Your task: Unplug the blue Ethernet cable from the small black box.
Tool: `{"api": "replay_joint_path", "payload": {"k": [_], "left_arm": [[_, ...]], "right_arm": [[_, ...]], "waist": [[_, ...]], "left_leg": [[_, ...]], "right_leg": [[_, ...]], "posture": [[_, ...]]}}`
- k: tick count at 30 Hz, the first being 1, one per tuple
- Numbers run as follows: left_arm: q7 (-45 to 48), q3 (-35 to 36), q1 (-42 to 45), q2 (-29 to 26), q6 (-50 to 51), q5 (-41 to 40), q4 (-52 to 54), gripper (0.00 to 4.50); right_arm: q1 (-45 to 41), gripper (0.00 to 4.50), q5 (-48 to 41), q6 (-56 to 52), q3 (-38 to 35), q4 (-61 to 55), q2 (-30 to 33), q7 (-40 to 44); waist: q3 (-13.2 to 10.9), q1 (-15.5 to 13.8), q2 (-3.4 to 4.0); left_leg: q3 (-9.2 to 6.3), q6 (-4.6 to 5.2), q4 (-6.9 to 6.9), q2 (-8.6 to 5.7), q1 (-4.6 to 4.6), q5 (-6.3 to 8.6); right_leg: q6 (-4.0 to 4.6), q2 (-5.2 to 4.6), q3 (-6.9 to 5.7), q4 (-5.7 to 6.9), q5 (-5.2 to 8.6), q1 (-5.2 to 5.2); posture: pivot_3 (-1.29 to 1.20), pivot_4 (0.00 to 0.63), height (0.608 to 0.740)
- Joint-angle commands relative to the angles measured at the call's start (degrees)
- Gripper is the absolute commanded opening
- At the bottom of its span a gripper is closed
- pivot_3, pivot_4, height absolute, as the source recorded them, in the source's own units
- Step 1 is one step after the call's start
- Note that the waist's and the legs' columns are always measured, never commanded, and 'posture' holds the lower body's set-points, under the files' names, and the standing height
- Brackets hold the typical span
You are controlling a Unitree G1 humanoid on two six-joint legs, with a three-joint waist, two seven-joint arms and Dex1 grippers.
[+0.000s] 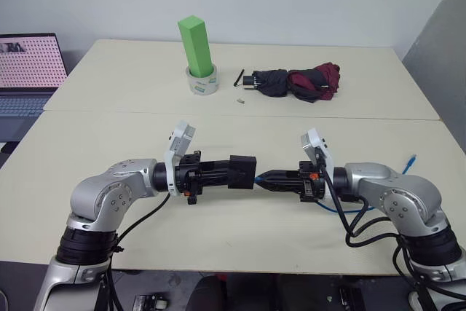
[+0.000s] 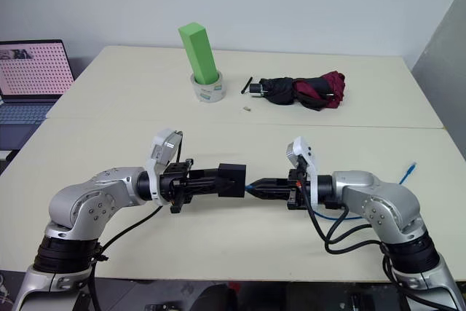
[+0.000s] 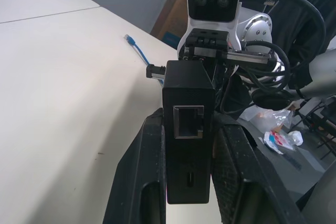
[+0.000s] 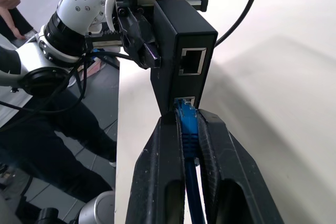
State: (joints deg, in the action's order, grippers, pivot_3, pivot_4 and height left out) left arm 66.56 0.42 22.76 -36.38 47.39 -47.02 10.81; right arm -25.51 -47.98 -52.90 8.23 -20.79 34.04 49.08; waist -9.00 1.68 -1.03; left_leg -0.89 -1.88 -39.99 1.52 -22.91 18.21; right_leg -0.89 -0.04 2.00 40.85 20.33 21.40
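Just above the near edge of the desk [image 1: 218, 238], two robot arms meet in mid-air, pointing at each other. The left gripper [image 1: 222, 172] is clenched on the small black box [image 1: 242, 172], holding it by its flat sides, clear of the desk top. The right gripper [image 1: 263, 178] is pinched tight on the blue cable [image 4: 188, 129] just behind its plug, which is still seated in a port on the box edge that faces it. From there the cable trails back under the right arm, and its free end [image 1: 412, 159] lies near the right edge of the desk.

The plug is not yet out. The main risk, as I judge it, is the latch: if the fingers are not pressing the clip, a straight pull may drag the box out of the left gripper or strain the plug. The fingers may also slide along the smooth cord and lose it. A pull off the port's line could jam the plug.

Farther back, a green block [image 1: 196, 45] stands in a roll of tape [image 1: 203, 81], and a folded umbrella [image 1: 298, 82] lies toward the far right corner. A laptop [image 1: 25, 71] sits beyond the left edge.
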Motion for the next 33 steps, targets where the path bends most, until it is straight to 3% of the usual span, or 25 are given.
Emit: {"api": "replay_joint_path", "payload": {"k": [1, 7, 16, 18, 22, 29, 31, 33], "left_arm": [[2.93, -0.99, -1.17, -3.00, -5.27, 4.68, -0.71, 0.78], [4.09, -1.14, -1.86, -3.77, -8.09, 7.05, -2.08, 0.78], [-0.51, -1.77, -1.45, -0.70, -13.11, 12.54, -4.31, 0.78], [-1.50, -1.98, -1.20, -0.11, -14.45, 13.86, -4.94, 0.78], [-3.79, -1.73, -0.94, 1.10, -16.68, 15.97, -6.26, 0.78], [-19.91, 1.68, 0.45, 7.57, -31.53, 27.09, -15.15, 0.78], [-23.32, 2.15, 1.13, 8.84, -35.54, 29.69, -17.83, 0.78], [-28.61, 3.93, 2.30, 11.14, -40.49, 31.73, -21.56, 0.78]], "right_arm": [[-0.53, 0.09, 2.03, 0.95, -1.37, 1.46, 3.24, 2.59], [0.44, 0.05, 6.05, 4.10, -2.58, 5.58, 4.26, 2.09], [-5.84, 0.05, 33.23, 29.39, -4.14, 36.00, -3.92, -23.73], [-6.14, 0.75, 35.08, 31.07, -4.40, 38.37, -4.54, -24.92], [-5.11, 1.50, 34.92, 31.66, -5.05, 37.30, -4.90, -22.54], [0.09, 3.32, 30.50, 30.09, -5.49, 18.68, 0.49, -10.06], [1.31, 3.61, 27.88, 28.56, -5.16, 13.41, 1.39, -6.49], [1.50, 3.61, 24.05, 25.45, -4.31, 6.81, 1.05, -4.27]], "waist": [[0.00, -0.01, 0.00], [-0.01, -0.01, 0.01], [-0.05, 0.15, 0.08], [-0.05, 0.17, 0.08], [-0.05, 0.15, 0.08], [-0.05, -0.05, 0.10], [-0.05, -0.11, 0.10], [-0.04, -0.04, 0.08]], "left_leg": [[0.00, 0.00, 0.00, 0.00, 0.00, 0.00], [0.00, 0.01, 0.01, 0.00, -0.01, 0.01], [0.15, -0.01, 0.05, 0.00, -0.01, -0.01], [0.17, -0.02, 0.05, 0.02, -0.03, -0.01], [0.21, -0.02, 0.07, 0.03, -0.04, -0.01], [0.23, -0.01, 0.05, 0.02, -0.05, -0.01], [0.20, -0.01, 0.05, 0.02, -0.05, -0.01], [0.17, -0.01, 0.05, 0.05, -0.04, -0.01]], "right_leg": [[0.00, 0.00, 0.00, -0.01, 0.00, 0.00], [0.00, 0.00, 0.00, -0.02, 0.00, 0.01], [0.00, 0.01, 0.12, 0.02, 0.00, 0.11], [0.00, 0.01, 0.14, 0.05, 0.00, 0.15], [0.00, 0.01, 0.15, 0.03, 0.00, 0.16], [0.00, -0.01, 0.17, 0.03, 0.00, 0.16], [0.00, -0.01, 0.14, 0.04, 0.00, 0.16], [0.00, 0.01, 0.11, 0.04, 0.00, 0.14]], "posture": [[0.00, 0.150, 0.740], [0.00, 0.150, 0.740], [0.00, 0.150, 0.740], [0.00, 0.150, 0.740], [0.00, 0.150, 0.740], [0.00, 0.150, 0.740], [0.00, 0.150, 0.740], [0.00, 0.150, 0.740]]}}
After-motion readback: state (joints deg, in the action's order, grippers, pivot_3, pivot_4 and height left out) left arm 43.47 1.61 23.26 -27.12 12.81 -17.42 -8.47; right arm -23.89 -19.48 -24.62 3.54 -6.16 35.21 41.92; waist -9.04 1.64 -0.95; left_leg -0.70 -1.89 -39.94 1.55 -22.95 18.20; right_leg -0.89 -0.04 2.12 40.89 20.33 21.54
